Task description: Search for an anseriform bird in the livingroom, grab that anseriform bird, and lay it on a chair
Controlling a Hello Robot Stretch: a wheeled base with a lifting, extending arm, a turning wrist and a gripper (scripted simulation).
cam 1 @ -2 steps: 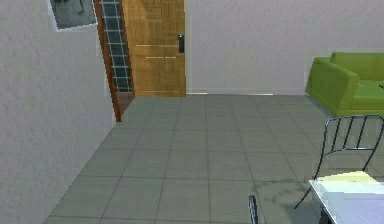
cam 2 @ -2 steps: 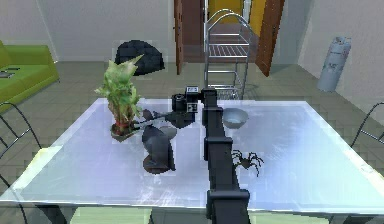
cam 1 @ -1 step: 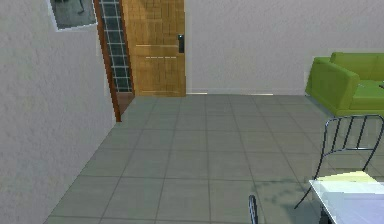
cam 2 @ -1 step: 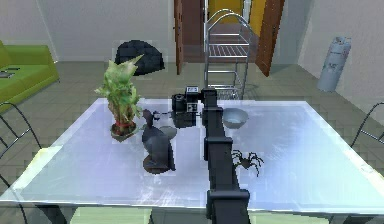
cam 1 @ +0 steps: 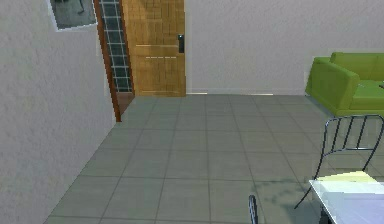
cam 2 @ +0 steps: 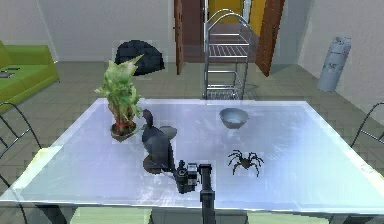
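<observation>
A dark bird figure (cam 2: 155,146) with a raised neck stands on the glass table (cam 2: 300,170), just right of a potted green plant (cam 2: 121,95). The arm (cam 2: 206,196) rises from the arm side view's bottom edge. The gripper (cam 2: 181,173) sits at its far end, close beside the bird's base. With the bird standing on the table at the gripper, I cannot tell whether it holds anything. A green sofa and a metal-framed chair (cam 1: 345,82) stand at the forward view's right.
On the table also lie a grey bowl (cam 2: 233,118) and a black spider figure (cam 2: 243,160). Behind it are a metal rack (cam 2: 228,50), a dark seat (cam 2: 138,55) and a grey cylinder (cam 2: 337,62). Ahead: tiled floor (cam 1: 190,150), a wooden door (cam 1: 155,45).
</observation>
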